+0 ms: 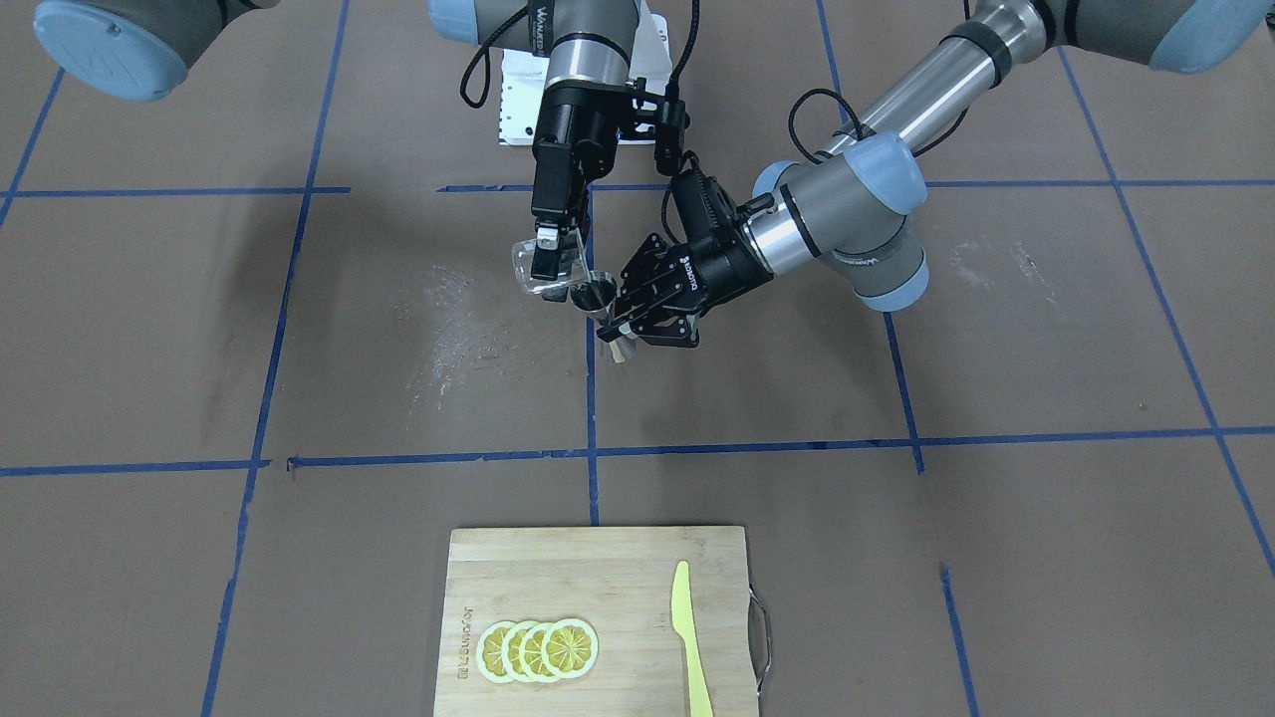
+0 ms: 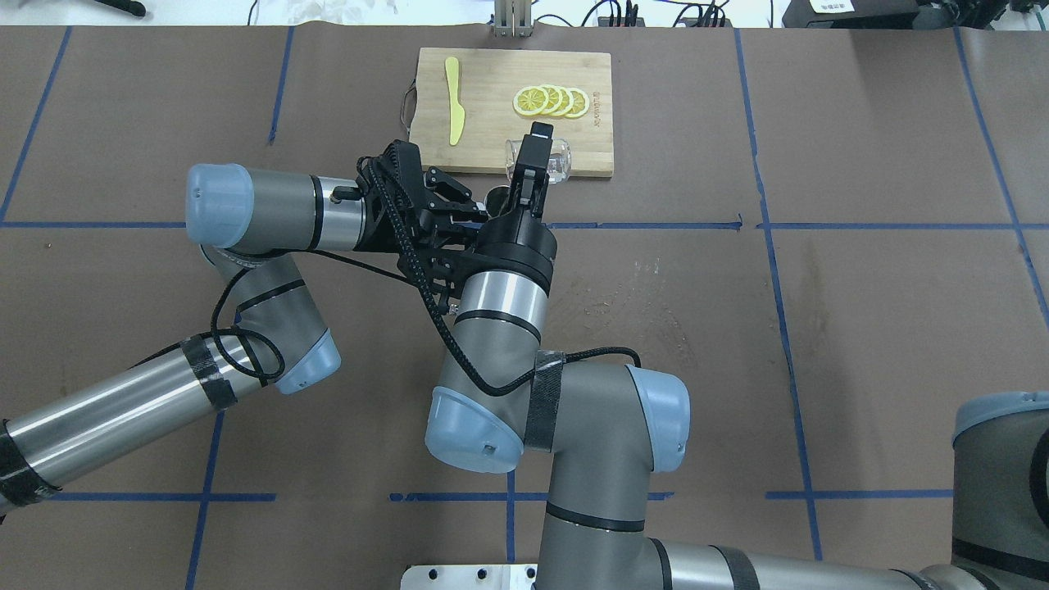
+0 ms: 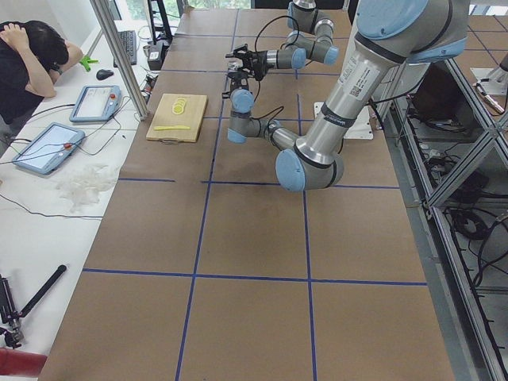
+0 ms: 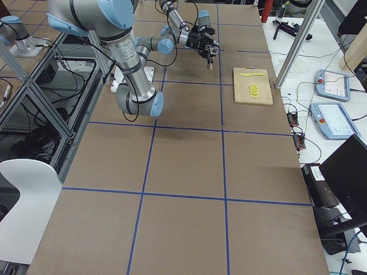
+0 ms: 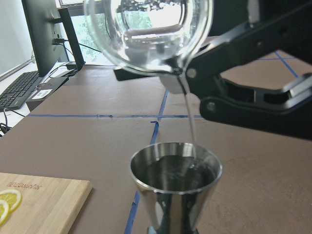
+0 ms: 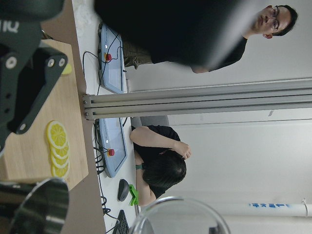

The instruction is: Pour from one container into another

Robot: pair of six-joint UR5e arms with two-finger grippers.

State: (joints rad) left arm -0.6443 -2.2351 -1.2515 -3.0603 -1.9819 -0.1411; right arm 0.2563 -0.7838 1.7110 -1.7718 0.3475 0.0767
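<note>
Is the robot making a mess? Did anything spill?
No spill shows: the stream from the tilted cup lands inside the jigger. The only odd thing is pale streaky marks on the table beside the pour, like dried splashes. I cannot tell if they are wet.

One camera high over a long edge of the table (image 2: 860, 328), looking down, one over the far edge looking steeply back, one at each short end looking along it, all four seeing the cutting board (image 1: 598, 568), two wrist cameras up close, both seeing the steel jigger (image 5: 175, 195).
</note>
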